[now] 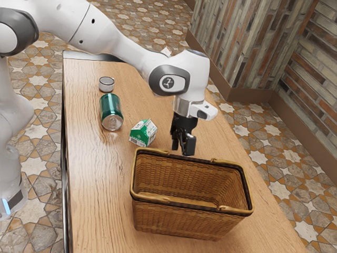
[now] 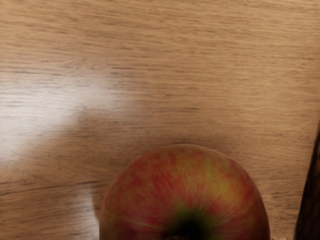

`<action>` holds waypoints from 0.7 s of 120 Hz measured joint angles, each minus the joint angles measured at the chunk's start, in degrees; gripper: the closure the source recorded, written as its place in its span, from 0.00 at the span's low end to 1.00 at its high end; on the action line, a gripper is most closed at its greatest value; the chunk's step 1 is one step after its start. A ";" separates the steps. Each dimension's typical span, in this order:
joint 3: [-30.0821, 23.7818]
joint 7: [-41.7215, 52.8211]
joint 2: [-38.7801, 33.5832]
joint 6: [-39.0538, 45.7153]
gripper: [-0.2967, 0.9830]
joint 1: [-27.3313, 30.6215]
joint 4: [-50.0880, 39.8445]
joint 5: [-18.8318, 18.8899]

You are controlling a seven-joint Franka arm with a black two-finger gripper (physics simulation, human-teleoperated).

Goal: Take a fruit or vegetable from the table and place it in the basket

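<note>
Above the table, just beyond the basket's far rim, my black gripper [image 1: 182, 147] points downward in the exterior view. Its fingers stand apart, open, with nothing seen held between them. A red and yellow-green apple [image 2: 185, 195] lies under the hand in the wrist view, its dark stem hollow facing the camera and part of it cut off by the lower edge. The brown wicker basket [image 1: 179, 219] has its handles folded down on the rim; its visible inside holds nothing.
On the wooden table [image 1: 92, 184], a green and white carton [image 1: 143, 133] stands near the gripper. Farther toward the arm's base are a green can [image 1: 110, 112] and a small round container [image 1: 106, 84]. A dark edge [image 2: 310, 200] borders the wrist view.
</note>
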 joint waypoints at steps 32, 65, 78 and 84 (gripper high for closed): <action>-0.14 2.00 0.72 0.03 0.23 0.10 -0.01 -0.21; -1.04 3.31 1.13 0.16 0.23 -0.36 -0.05 -0.65; -1.05 3.67 1.42 0.18 0.23 -0.38 -0.09 -0.72; -1.05 3.81 1.60 0.19 0.23 -0.29 -0.10 -0.73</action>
